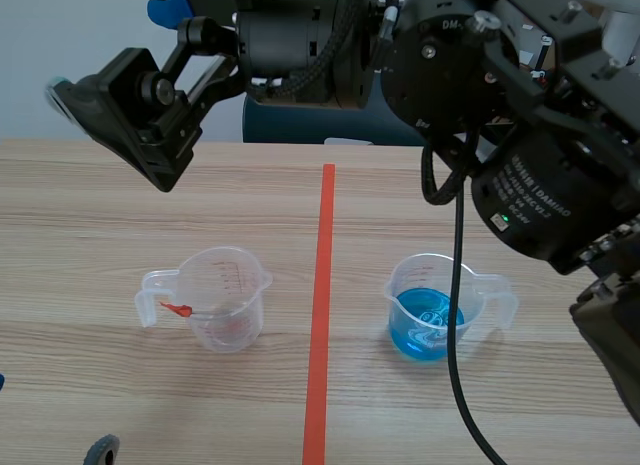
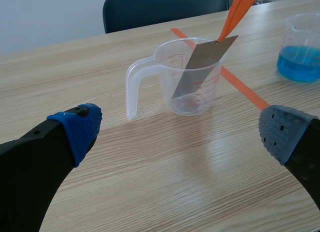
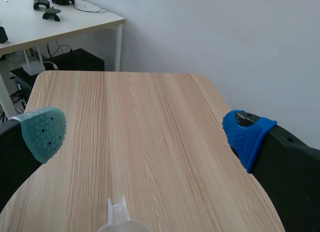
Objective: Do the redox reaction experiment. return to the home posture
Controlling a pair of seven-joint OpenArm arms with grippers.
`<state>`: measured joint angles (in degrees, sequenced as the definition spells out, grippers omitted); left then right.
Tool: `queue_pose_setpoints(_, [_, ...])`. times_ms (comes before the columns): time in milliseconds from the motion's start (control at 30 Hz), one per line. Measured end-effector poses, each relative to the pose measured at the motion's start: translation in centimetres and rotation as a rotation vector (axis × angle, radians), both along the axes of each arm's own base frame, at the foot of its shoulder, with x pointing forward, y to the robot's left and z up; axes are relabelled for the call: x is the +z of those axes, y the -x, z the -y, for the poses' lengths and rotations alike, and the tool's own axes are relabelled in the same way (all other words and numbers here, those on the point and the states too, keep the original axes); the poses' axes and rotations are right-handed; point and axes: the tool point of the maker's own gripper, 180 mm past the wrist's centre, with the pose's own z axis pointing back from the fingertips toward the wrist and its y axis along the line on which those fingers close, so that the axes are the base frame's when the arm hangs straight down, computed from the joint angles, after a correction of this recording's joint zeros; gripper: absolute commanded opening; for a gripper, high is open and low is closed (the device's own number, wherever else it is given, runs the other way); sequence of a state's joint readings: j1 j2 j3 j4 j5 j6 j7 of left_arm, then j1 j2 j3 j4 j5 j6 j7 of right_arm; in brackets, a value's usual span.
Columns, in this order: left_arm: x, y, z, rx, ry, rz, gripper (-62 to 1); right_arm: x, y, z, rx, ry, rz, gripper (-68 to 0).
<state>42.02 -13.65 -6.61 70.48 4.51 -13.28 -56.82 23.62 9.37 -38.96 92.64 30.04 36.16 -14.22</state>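
Left end effector [image 2: 181, 133] and right end effector [image 3: 146, 132] both stand spread and empty above the desk [image 1: 90, 215]. Centre frame, the blue-liquid cup [image 1: 428, 325] sits right of the tape [image 1: 322, 305], the clear cup [image 1: 228, 305] left, holding the metal strip [image 2: 200, 70]. Reaction steps look done; homing is in hand, calling for both arms to retract clear of the cups.

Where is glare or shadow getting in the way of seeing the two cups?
Left wrist view: pale sheen on the table before the clear cup, whose metal strip reads plainly. Scene view: even light, only faint shadows beside the clear cup and the blue-liquid cup. Right wrist view: evenly lit, no glare.
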Motion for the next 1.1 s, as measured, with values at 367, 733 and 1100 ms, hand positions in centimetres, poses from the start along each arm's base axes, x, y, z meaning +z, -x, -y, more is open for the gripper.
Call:
queue_pose_setpoints(367, [0.0, 0.0, 0.0, 0.000, 0.000, 0.000, 1.4, 0.0, 0.0, 0.0, 0.000, 0.000, 0.000, 0.4])
queue_pose_setpoints(733, [1.6, 0.0, 0.1, -0.007, 0.033, 0.086, 1.4, 0.0, 0.0, 0.0, 0.000, 0.000, 0.000, 0.4])
queue_pose_setpoints(1100, [0.9, -0.3, 0.3, -0.014, 0.031, 0.046, 1.4, -0.3, 0.0, 0.0, -0.003, 0.015, -0.004, 0.4])
